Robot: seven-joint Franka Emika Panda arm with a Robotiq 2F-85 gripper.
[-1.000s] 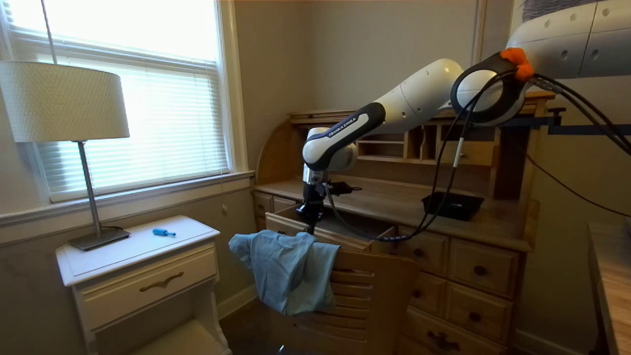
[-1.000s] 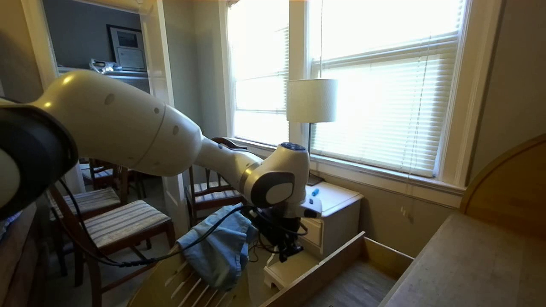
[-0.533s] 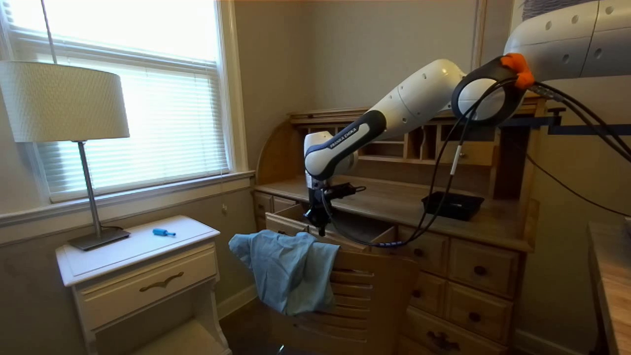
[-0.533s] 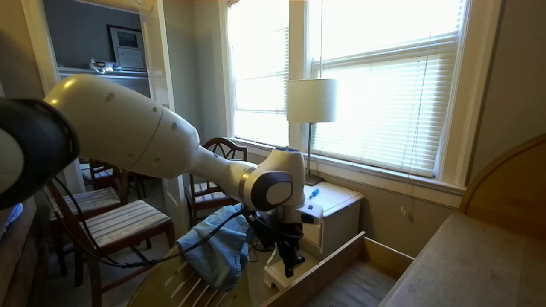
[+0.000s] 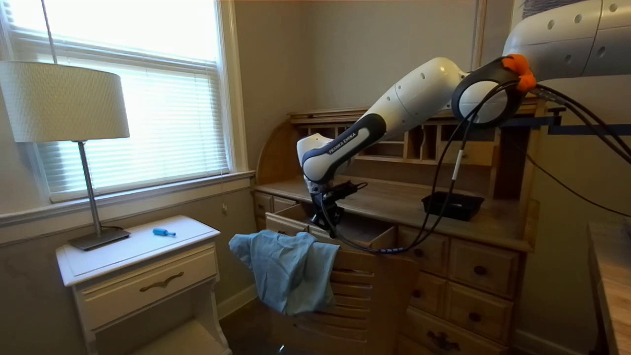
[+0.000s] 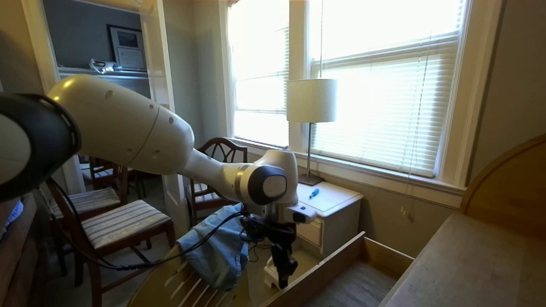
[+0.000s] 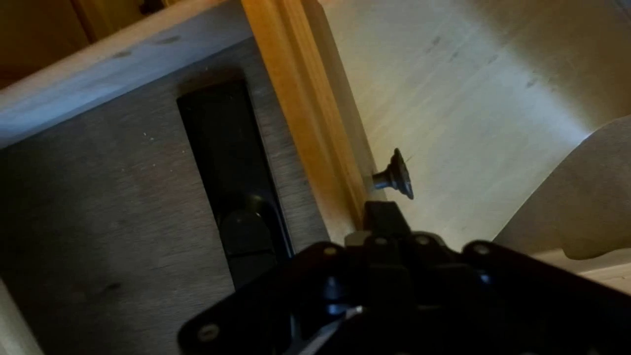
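My gripper is shut with nothing between its fingertips. It hangs beside the front panel of a pulled-out wooden desk drawer, on the panel's outer side. A dark round knob juts from that panel just beyond the fingertips in the wrist view. Whether the tips touch the panel I cannot tell. Inside the drawer lies a long black object, partly hidden by the gripper. In an exterior view the gripper points down and slants, above the back of a wooden chair with a blue cloth over it.
A black tray sits on the roll-top desk. The white nightstand bears a lamp and a blue tool. A cable droops from the arm past the chair. Striped-seat chairs stand farther off.
The gripper has moved lower and tilted, its tips shifting right in an exterior view, away from above the cloth. Drawer, chair and cloth look unmoved.
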